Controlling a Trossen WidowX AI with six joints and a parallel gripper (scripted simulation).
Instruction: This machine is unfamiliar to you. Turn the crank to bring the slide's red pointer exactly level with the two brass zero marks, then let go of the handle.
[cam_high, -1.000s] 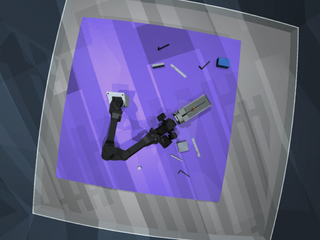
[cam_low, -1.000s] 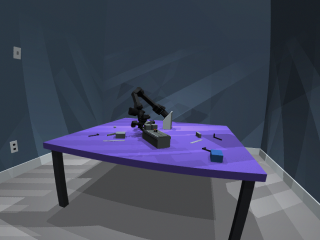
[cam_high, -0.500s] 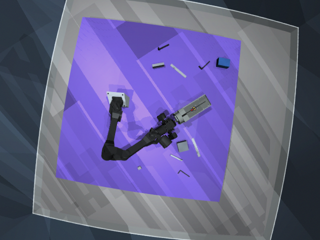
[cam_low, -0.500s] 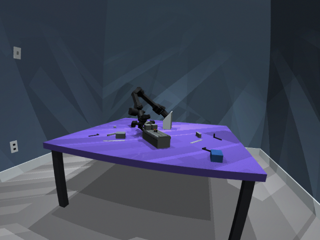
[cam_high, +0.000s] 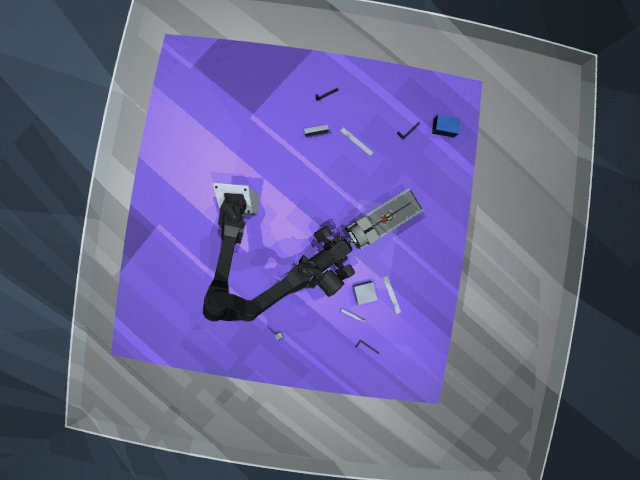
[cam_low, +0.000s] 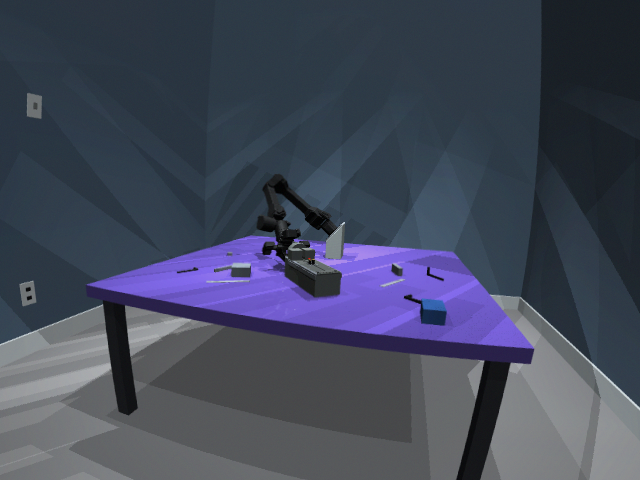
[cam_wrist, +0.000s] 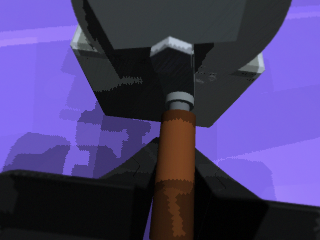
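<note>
The grey machine (cam_high: 404, 210) (cam_low: 326, 285) stands right of the arm's end in the top view, with a slot along its top. The red pointer (cam_high: 384, 220) sits in the slot close to the brass marks (cam_high: 389, 217), seemingly slightly toward the crank end; the exterior view is too small to tell their exact alignment. The orange-brown crank handle (cam_wrist: 178, 145) points toward the wrist camera, on a dark crank arm (cam_wrist: 173, 72) at the machine's round end. My gripper (cam_wrist: 170, 145) is shut on the handle; its fingertips are hidden in the top and exterior views.
A pale block (cam_high: 365, 292) (cam_low: 240, 270) and light strips lie beside the machine. A blue block (cam_high: 446, 125) (cam_low: 433, 312), a black hooked piece (cam_high: 408, 130), a grey block (cam_high: 316, 130) and a light strip (cam_high: 356, 141) lie on the machine's other side.
</note>
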